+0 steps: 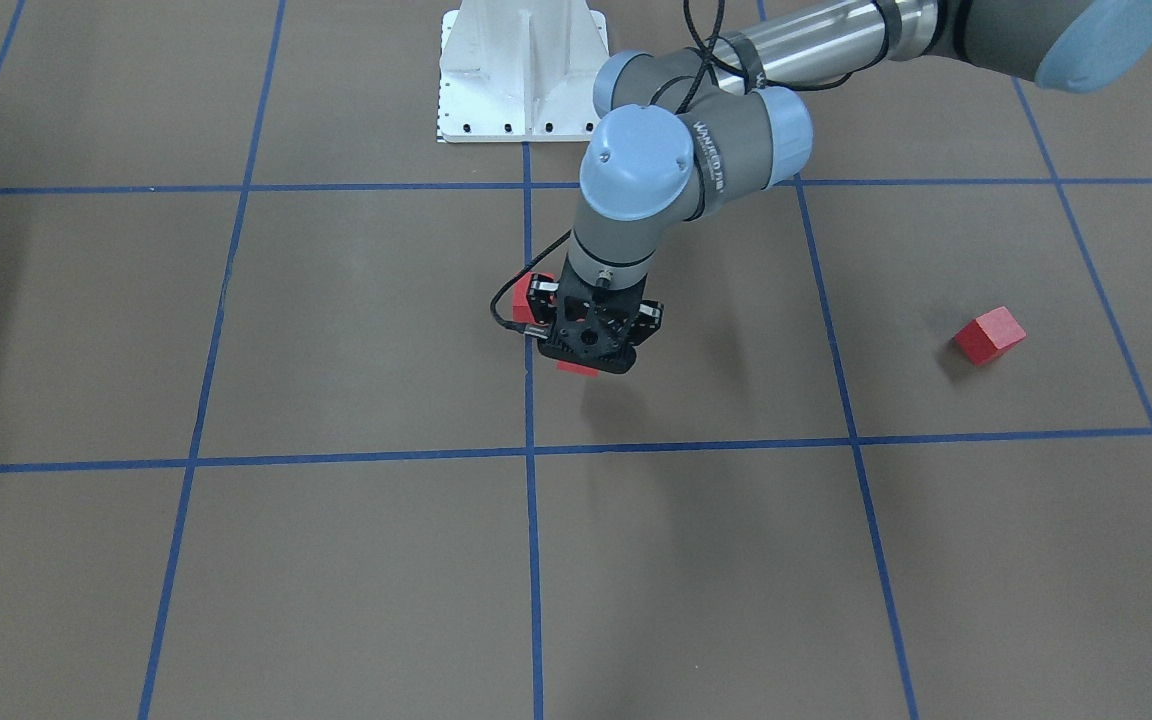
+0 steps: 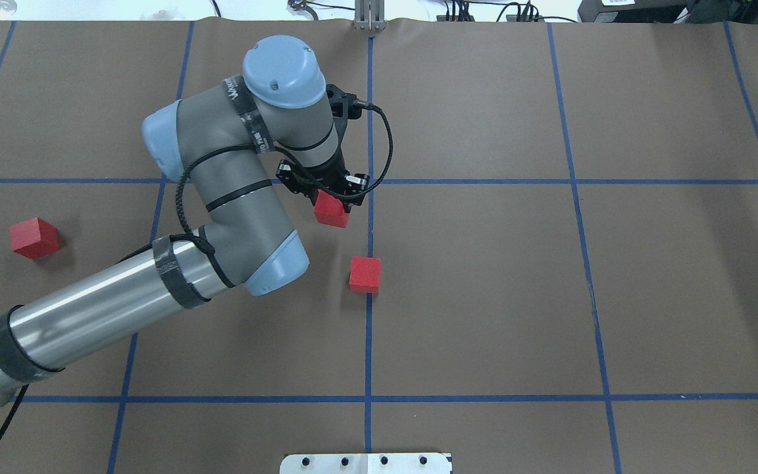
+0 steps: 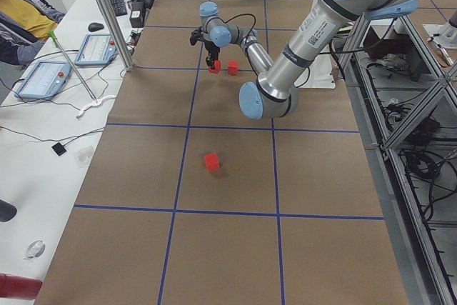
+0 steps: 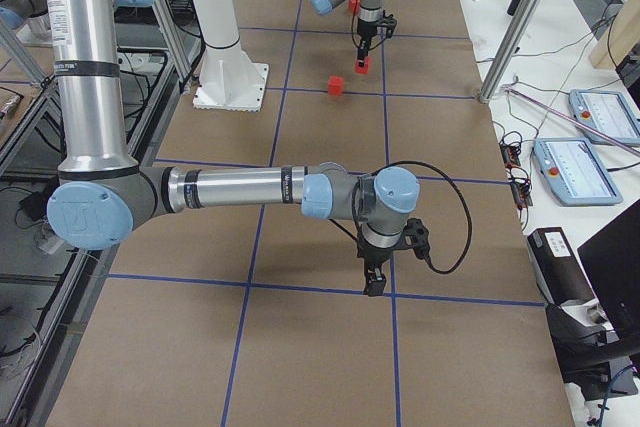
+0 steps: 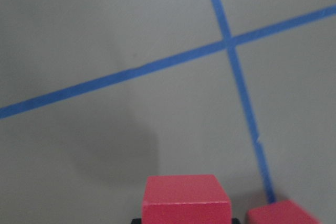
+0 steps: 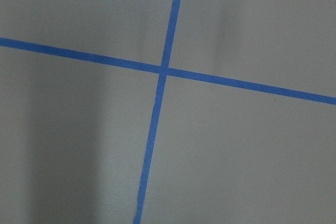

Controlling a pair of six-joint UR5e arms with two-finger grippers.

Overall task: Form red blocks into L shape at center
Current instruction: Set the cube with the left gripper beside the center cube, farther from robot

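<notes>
Now holding one red block (image 2: 330, 216) clenched in the left gripper (image 2: 333, 199) over the center (image 2: 418, 263), squaring it flush against the second block (image 2: 364, 274) on the blue grid line (image 2: 369, 342) before releasing, third block (image 2: 35, 237) lying well apart; right gripper (image 4: 372, 285) finger state impossible to tell; band lettering (image 1: 712, 150) on the arm unreadable.

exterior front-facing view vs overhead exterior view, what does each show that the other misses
Front-facing only: the white metal pedestal's upright. Overhead only: whole views of the small matte red cube in the left gripper and of the second red cube on the central blue tape line. Both: the grey left arm and the third red cube lying apart.
</notes>
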